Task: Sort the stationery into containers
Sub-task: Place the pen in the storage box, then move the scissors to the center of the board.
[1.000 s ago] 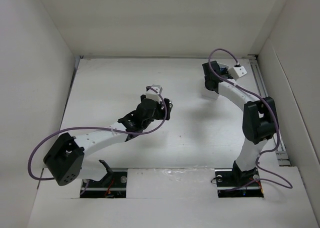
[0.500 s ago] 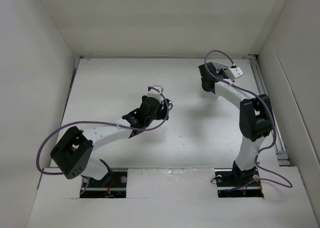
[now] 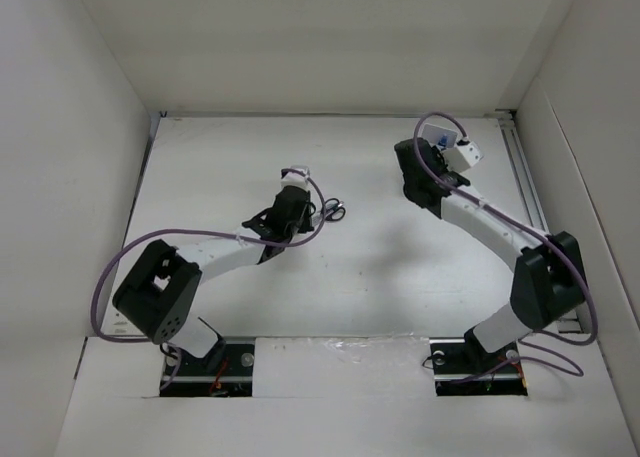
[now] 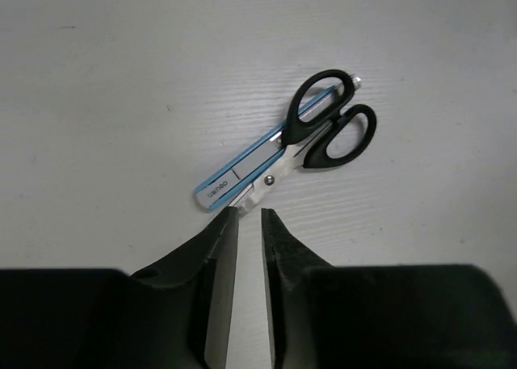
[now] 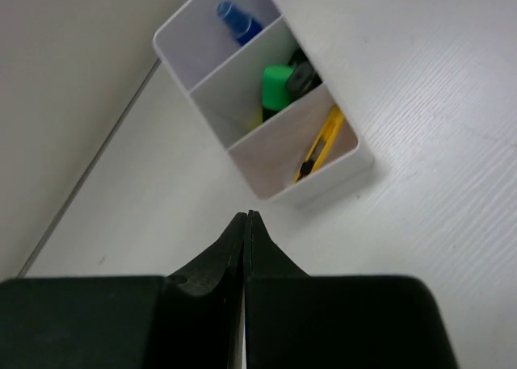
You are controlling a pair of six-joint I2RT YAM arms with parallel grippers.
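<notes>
Black-handled scissors [image 4: 329, 125] lie flat on the white table, with a slim blue-and-white item [image 4: 234, 175] alongside them under the handles. My left gripper [image 4: 250, 214] hovers just short of the blade tips, its jaws a narrow gap apart with only table between them. In the top view the scissors' handles [image 3: 336, 213] show just right of the left gripper [image 3: 298, 203]. My right gripper [image 5: 246, 215] is shut on nothing, just short of a white three-part container [image 5: 355, 169]. The container holds a blue pen [image 5: 236, 20], a green highlighter [image 5: 276, 86] and a yellow cutter [image 5: 320, 146].
White walls close in the table on the left, back and right. A rail [image 3: 525, 167] runs along the right edge. From above, the right arm [image 3: 480, 222] covers part of the container. Purple cables loop off both arms.
The left gripper has moved down and slightly left, uncovering more of the scissors' handles, and its jaws have narrowed. The right arm's elbow has swung down to the right; its gripper stays at the back right.
</notes>
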